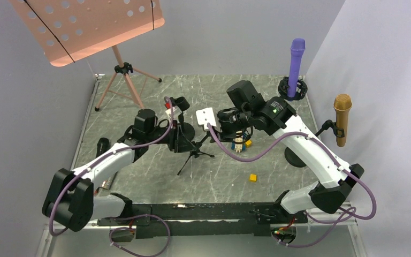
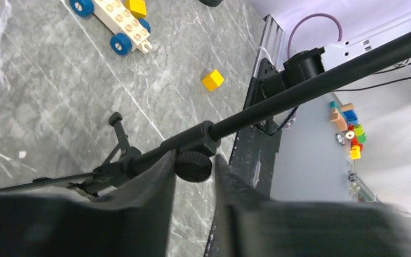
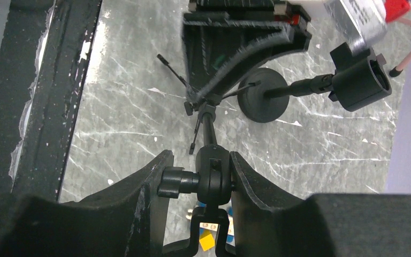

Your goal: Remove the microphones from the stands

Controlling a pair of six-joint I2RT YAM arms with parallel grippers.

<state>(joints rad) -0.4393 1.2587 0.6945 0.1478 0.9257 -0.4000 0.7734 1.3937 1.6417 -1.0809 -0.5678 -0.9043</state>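
While the purple microphone stands upright in its holder at the table's far right corner and the gold microphone hangs clipped by the right edge, the tripod stand sits mid-table; the right gripper clamps its head joint, the left gripper straddles its pole knob, whether pressing I cannot tell

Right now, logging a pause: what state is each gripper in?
Left gripper: jaws flank the pole knob; grip cannot be told.
Right gripper: closed on the swivel joint.
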